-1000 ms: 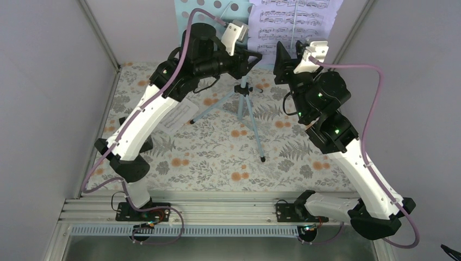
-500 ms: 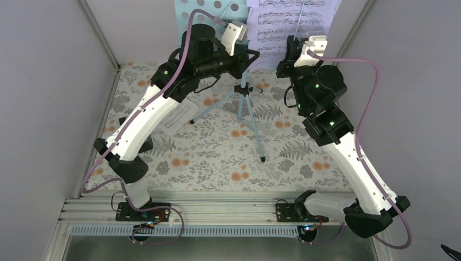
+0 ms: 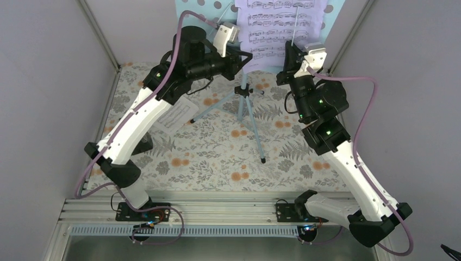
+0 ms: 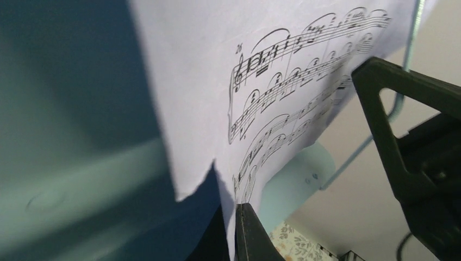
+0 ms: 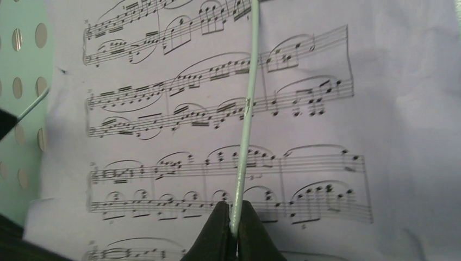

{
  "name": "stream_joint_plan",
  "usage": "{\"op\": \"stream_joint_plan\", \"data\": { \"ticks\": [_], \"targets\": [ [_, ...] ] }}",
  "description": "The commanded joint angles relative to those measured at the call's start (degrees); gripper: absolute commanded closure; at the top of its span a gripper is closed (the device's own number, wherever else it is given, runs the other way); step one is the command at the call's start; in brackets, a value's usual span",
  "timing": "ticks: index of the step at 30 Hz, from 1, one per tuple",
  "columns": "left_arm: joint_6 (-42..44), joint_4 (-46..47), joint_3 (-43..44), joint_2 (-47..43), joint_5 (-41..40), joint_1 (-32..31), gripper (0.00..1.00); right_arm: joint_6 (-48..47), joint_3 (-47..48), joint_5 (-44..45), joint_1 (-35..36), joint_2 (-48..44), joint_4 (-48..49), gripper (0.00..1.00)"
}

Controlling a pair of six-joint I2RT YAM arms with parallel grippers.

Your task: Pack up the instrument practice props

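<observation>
The left jaws pinch the left edge of the lavender sheet (image 4: 185, 65) — it stands above them on the stand's tray (image 5: 27, 62). The right jaws are clamped on the tray's wire arm (image 5: 247, 109), which crosses the sheet.

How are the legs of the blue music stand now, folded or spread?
Spread. In the top view the music stand has its legs splayed out from the hub, with the feet set apart on the floral cloth.

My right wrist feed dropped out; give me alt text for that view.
The right pincer is shut on the thin pale wire that runs up across the lavender sheet of printed music, which fills most of the view. A strip of the hole-dotted tray shows at the left edge.
</observation>
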Motion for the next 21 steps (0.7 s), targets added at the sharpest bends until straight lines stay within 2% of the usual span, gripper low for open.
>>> {"op": "stream_joint_plan", "data": {
  "ticks": [1, 8, 13, 17, 21],
  "targets": [
    [-2.3, 3.3, -6.2, -7.4, 3.0, 1.9, 0.98, -1.2, 0.2, -0.5, -0.4, 0.0, 2.9, 0.97],
    [-4.2, 7.7, -25.6, -22.4, 0.7, 5.7, 0.98, 0.8, 0.9, -0.5, -1.1, 0.8, 1.5, 0.97],
    [-3.3, 9.9, -43.6, -34.7, 4.6, 5.8, 0.98, 2.1, 2.0, -0.3, -1.4, 1.3, 0.0, 0.97],
    [-9.0, 11.4, -61.1, -43.5, 12.5, 5.8, 0.98, 3.2, 2.3, -0.3, -1.6, 1.4, -1.0, 0.97],
    [-15.6, 11.0, -75.3, -53.9, 10.3, 5.5, 0.98, 4.3, 2.1, -0.7, -1.7, 1.0, -1.3, 0.97]
  ]
}}
